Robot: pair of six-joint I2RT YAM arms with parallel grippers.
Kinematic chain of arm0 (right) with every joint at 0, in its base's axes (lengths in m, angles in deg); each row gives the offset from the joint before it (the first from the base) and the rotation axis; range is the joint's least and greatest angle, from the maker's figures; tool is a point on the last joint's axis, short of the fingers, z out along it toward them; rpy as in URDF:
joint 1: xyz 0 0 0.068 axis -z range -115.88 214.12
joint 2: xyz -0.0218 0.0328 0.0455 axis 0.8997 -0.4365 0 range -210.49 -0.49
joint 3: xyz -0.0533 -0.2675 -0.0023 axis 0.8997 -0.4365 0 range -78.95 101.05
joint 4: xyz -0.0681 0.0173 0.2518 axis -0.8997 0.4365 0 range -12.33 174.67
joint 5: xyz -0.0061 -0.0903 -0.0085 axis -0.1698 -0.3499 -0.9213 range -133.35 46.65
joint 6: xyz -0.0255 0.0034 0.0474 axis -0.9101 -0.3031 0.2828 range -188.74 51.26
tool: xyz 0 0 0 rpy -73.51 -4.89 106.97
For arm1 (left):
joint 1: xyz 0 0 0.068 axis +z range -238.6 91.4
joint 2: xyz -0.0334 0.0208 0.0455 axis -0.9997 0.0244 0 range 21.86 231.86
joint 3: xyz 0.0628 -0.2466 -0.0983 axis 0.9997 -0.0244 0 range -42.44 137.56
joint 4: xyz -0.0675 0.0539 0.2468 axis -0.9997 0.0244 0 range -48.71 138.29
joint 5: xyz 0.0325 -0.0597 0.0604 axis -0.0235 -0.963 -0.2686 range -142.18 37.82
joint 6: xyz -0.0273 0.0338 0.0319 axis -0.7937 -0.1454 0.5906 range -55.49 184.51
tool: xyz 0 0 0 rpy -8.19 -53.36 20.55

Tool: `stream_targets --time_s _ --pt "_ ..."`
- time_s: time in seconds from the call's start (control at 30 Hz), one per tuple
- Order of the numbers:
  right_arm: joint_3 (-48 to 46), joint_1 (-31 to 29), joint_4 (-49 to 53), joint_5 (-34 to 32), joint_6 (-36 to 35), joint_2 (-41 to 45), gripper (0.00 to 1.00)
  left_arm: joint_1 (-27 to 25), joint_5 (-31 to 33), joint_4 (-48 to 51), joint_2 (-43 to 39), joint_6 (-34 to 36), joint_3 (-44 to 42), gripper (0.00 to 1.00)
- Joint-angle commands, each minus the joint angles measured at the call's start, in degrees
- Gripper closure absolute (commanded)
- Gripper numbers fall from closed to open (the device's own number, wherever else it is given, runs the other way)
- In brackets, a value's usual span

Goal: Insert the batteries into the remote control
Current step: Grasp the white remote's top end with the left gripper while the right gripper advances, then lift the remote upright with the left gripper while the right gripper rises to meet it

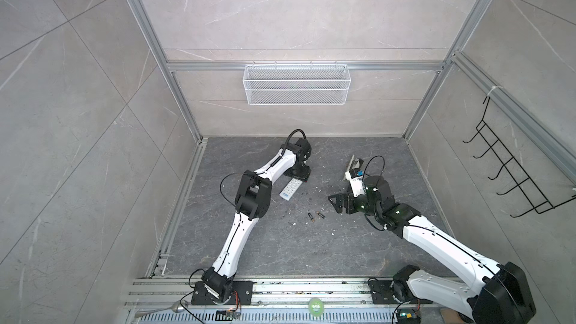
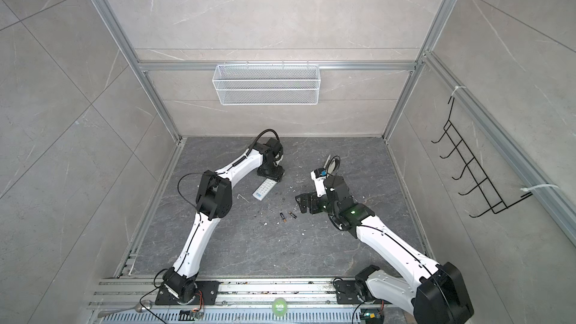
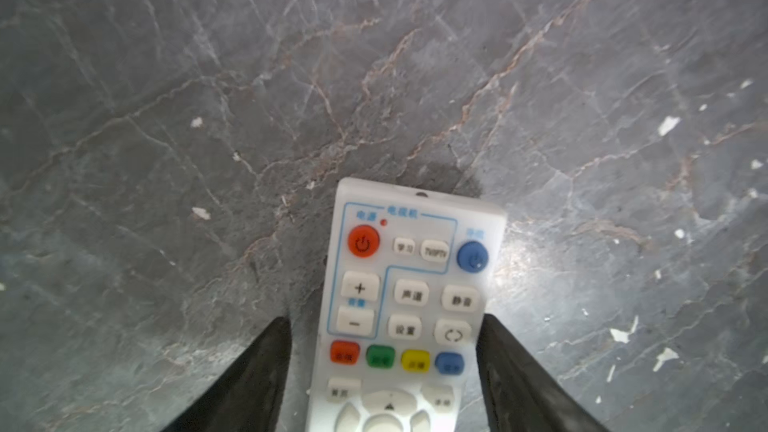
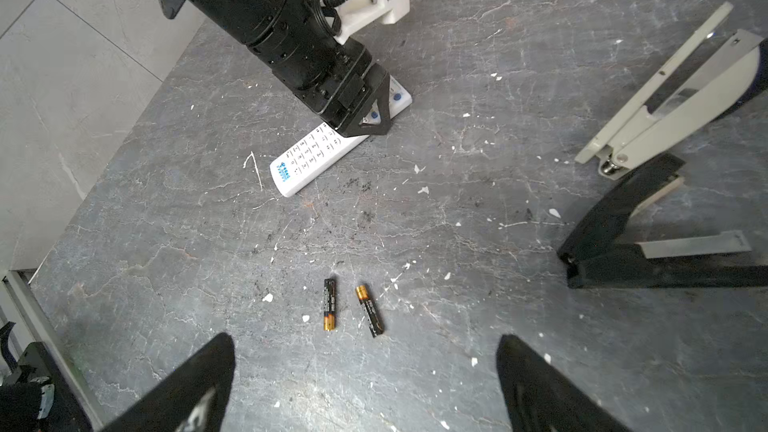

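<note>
Left fingers (image 3: 257,376) straddle remote (image 3: 407,305), unclamped; right fingers (image 4: 187,388) spread by batteries (image 4: 330,304), stapler (image 4: 681,118) nearby.

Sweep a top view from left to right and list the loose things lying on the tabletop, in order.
remote control → first battery → second battery → stapler-like object, partly hidden behind the right arm.

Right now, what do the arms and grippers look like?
The left arm and right arm have white shells, black joints and black cables looping outside. A green light glows on the right arm's wrist. The left gripper and right gripper are black, with tapered wedge fingers.
</note>
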State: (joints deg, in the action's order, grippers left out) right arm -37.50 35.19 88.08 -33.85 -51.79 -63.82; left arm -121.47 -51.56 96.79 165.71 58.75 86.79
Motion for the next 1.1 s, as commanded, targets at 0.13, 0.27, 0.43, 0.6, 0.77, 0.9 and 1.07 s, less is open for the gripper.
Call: stream_targets --time_s 0.13,0.27,0.43,0.6,0.77,0.9,1.07 --pt "-0.6 -0.3 0.1 0.1 -0.6 1.3 0.01 -0.7 1.7 2.1 0.9 0.8 1.8 0.45" --pt "0.0 -0.3 0.8 0.3 -0.5 1.6 0.01 -1.2 0.9 2.0 0.5 0.4 1.7 0.59" --pt "0.6 -0.3 2.1 0.3 -0.3 3.1 0.01 -1.4 0.4 0.5 -1.7 -0.4 -1.2 0.73" --pt "1.3 -0.3 4.0 0.7 0.1 5.3 0.01 -1.2 2.0 -2.4 -7.2 -1.2 -6.6 0.86" --pt "1.7 -0.3 4.9 3.7 1.9 8.7 0.01 -0.3 2.4 -6.9 -17.3 -1.2 -13.9 1.0" --pt "2.7 -0.3 3.7 7.2 5.3 10.6 0.01 0.9 -2.3 -13.5 -26.6 -2.6 -23.0 1.0" --pt "3.4 -0.3 -0.6 11.5 9.6 11.8 0.0 2.5 -11.2 -21.6 -39.7 -6.8 -35.1 1.0"
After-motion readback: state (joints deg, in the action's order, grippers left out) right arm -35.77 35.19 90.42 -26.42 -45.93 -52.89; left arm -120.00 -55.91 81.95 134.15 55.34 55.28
